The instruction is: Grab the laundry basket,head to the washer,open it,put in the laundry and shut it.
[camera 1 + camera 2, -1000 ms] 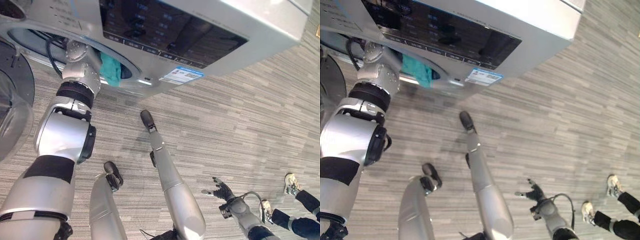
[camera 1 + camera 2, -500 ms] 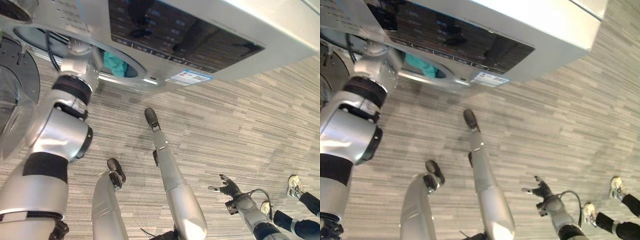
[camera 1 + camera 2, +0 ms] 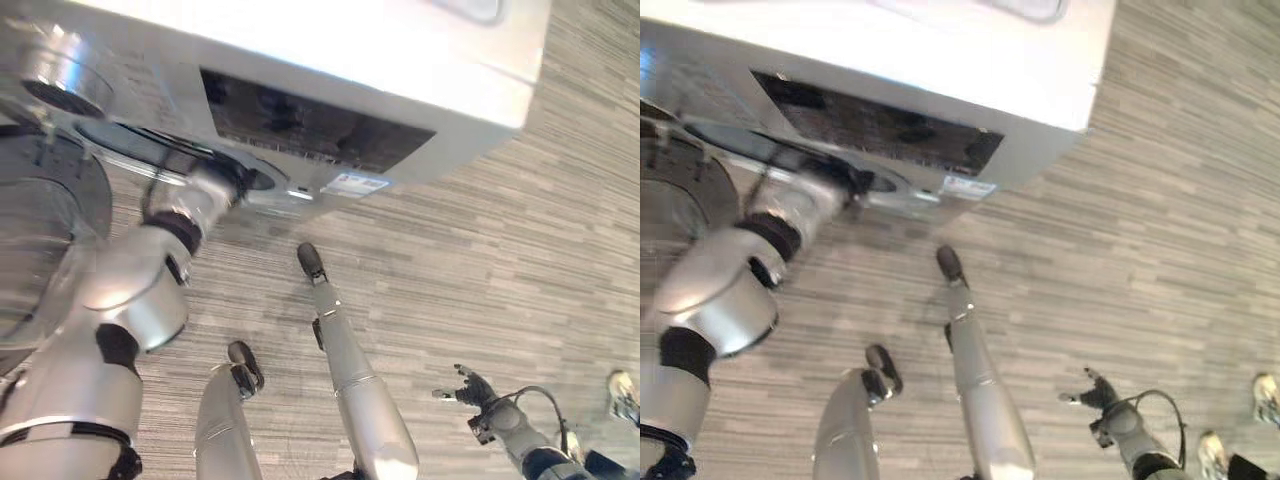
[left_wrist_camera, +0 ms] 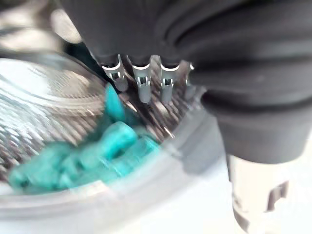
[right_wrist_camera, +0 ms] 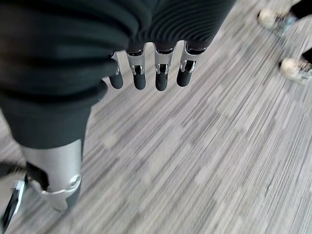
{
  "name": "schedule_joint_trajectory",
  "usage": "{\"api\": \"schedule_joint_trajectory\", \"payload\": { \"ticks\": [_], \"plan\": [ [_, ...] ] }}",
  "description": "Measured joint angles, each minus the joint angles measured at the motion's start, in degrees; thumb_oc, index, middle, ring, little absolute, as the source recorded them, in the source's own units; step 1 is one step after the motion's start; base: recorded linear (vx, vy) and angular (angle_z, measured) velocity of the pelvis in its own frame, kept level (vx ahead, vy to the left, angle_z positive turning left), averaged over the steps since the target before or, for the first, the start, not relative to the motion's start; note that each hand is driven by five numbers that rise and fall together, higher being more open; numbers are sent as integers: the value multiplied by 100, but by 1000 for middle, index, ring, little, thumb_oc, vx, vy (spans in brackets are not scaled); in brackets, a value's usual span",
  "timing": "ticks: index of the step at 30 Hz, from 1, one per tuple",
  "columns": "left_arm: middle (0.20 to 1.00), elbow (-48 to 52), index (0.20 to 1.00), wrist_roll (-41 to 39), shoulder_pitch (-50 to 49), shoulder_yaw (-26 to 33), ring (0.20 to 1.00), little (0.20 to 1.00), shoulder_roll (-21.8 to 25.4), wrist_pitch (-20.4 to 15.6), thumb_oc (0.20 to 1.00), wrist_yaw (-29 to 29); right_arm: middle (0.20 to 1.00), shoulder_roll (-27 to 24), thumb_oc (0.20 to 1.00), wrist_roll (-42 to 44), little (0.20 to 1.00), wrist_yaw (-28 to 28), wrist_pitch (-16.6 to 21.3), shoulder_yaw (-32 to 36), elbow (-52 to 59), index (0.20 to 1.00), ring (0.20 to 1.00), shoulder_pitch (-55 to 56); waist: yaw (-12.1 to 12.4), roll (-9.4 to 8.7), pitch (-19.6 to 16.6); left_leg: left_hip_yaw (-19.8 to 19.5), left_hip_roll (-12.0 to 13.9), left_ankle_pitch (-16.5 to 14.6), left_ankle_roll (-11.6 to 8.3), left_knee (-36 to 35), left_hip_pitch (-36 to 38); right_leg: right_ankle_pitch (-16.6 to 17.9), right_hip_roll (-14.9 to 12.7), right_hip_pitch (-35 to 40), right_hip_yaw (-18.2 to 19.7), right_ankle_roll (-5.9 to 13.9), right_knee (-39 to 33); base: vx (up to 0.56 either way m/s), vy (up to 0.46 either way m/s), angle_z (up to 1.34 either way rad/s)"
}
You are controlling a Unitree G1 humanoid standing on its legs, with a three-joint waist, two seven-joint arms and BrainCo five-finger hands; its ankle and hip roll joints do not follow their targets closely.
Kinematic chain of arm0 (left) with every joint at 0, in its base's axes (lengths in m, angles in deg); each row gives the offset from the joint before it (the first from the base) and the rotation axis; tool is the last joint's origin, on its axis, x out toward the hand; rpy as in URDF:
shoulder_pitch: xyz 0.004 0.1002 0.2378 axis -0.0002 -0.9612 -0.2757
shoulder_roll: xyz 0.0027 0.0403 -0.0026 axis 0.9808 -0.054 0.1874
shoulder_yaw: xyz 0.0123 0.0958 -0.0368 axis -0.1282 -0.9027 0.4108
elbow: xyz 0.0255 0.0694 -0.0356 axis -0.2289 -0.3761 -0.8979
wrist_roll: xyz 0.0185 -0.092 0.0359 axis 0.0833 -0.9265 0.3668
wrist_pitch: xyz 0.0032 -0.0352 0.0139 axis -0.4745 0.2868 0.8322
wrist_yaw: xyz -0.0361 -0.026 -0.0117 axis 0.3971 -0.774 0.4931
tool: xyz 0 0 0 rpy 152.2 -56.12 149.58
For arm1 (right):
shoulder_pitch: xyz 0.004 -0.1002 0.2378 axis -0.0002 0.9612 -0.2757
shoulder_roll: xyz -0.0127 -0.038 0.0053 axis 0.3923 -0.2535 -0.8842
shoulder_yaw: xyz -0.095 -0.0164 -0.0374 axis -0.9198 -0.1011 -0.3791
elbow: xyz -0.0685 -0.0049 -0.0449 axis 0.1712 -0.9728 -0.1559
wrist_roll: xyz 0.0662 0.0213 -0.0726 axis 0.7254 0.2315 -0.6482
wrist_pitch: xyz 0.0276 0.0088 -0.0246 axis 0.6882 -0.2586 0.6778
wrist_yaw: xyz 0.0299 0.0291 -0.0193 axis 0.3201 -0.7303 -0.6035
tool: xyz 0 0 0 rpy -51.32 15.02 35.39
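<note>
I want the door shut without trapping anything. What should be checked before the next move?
1. Teal laundry inside the silver washer drum: ok.
2. No cloth over the drum's rim: cannot tell; it lies close to the rim.
3. Left hand empty, fingers straight: ok.
4. Left hand out of the opening: not ok, at the washer's mouth.
5. Round glass door open: ok.
6. Right hand free, fingers relaxed over the grey floor: ok.

Head eyes downward on washer (image 3: 330, 90); wrists close.
</note>
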Motion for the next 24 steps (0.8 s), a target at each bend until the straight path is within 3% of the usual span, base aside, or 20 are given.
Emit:
{"api": "schedule_joint_trajectory", "payload": {
  "ticks": [2,4,6,8,12,16,17,21,24],
  "plan": [
    [1000,-6,1000,-3,-497,95,1000,1000,-219,-5,1000,196,1000,45,1000,0,1000,2,6,-44,-83,1000,1000,19,15,53,-34,-24,-9,47,-52,-171,245,-63,-4,184,-54,-39,7,-61,-59,4],
    [1000,184,1000,-386,-1101,623,1000,1000,-295,-95,1000,224,1000,48,1000,3,1000,40,3,34,-257,1000,1000,80,71,94,-104,-21,-14,138,-87,-370,460,-143,-11,309,-74,-49,52,-67,-82,7],
    [1000,736,1000,-797,-1625,1058,1000,1000,-275,-210,1000,101,1000,15,1000,12,1000,101,-26,60,-329,1000,1000,292,99,90,-114,-74,-93,205,-109,-565,635,-341,-70,329,-149,-74,227,-24,-32,21],
    [1000,811,1000,-1028,-1945,1129,1000,1000,-267,-299,1000,38,1000,35,1000,18,1000,98,-72,66,-385,1000,1000,384,126,80,-120,-190,-120,322,-171,-713,742,-375,-112,387,-232,-93,344,-67,-59,34],
    [1000,884,1000,-1820,-2772,1969,1000,1000,-473,-323,1000,-263,1000,83,1000,46,1000,109,-92,206,-389,1000,1000,438,165,69,-121,-292,-156,596,-259,-1258,1197,-496,-152,643,-380,-170,335,-1,-19,17],
    [1000,1046,1000,-2099,-3323,2180,1000,1000,-483,-333,1000,-376,1000,121,1000,47,1000,106,-117,304,-496,1000,1000,454,185,71,-111,-327,-117,771,-257,-1780,1818,-598,-135,1094,-503,-236,276,22,-1,6],
    [1000,1256,1000,-2211,-3552,2264,1000,1000,-522,-355,1000,-448,1000,130,1000,45,1000,96,-156,311,-591,1000,1000,463,282,87,-100,-367,-110,852,-264,-2024,2094,-673,-143,1283,-584,-264,249,32,11,22],
    [1000,1805,1000,-2321,-4178,2529,1000,1000,-598,-377,1000,-472,1000,177,1000,42,1000,93,-219,581,-609,1000,1000,535,563,193,-8,-494,-97,1134,-286,-2675,2738,-759,-161,1750,-768,-320,155,63,41,15],
    [1000,1204,1000,-2291,-4612,2451,1000,1000,-921,-312,1000,-455,1000,240,1000,12,1000,71,-288,681,-870,1000,1000,545,703,461,-40,-633,-82,1394,-244,-3307,3501,-891,-190,2347,-1006,-320,69,104,39,28]
  ]
}}
